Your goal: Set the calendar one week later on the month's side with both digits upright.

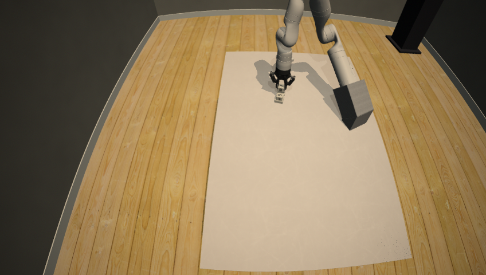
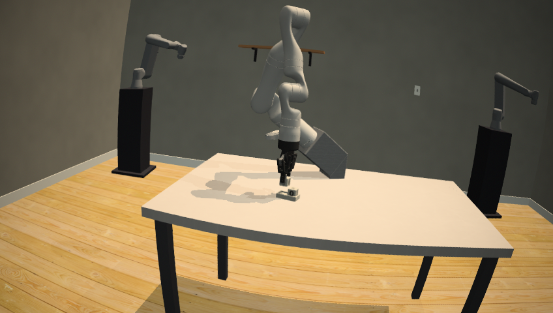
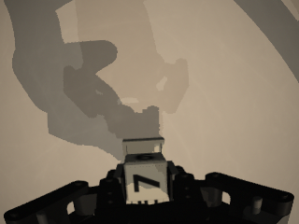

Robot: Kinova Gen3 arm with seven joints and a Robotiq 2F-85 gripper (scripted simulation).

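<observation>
My gripper (image 2: 285, 178) points straight down and is shut on a pale digit cube (image 3: 146, 181). The cube's face toward the wrist camera shows a 7. I hold it a short way above the table, just above the left end of the small pale tray (image 2: 287, 195). The other cube (image 2: 293, 191) stands in the tray's right part and shows a 0 toward the exterior camera. In the top view the gripper (image 1: 280, 87) hangs just behind the tray (image 1: 278, 101), whose cube shows a 5 on top. The month's name is too small to read.
The arm's grey base block (image 1: 352, 103) stands on the table to the right of the tray. Two other arms on black pedestals (image 2: 134, 130) (image 2: 488, 168) stand off the table, left and right.
</observation>
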